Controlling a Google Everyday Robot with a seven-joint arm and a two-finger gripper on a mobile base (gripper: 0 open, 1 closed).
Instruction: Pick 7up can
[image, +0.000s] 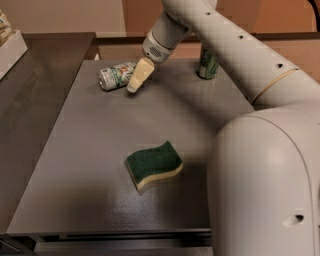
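Note:
The 7up can (116, 76) lies on its side at the far left of the grey table (90, 150), silver-white with green and red markings. My gripper (137, 80) hangs just to the right of the can, its cream fingertips pointing down at the table right beside the can's right end. The arm reaches in from the upper right.
A darker all-green can (207, 62) stands upright at the far right, partly behind my arm. A green-and-yellow sponge (153, 165) lies in the middle near the front. A white box edge (10, 47) sits on the counter at far left.

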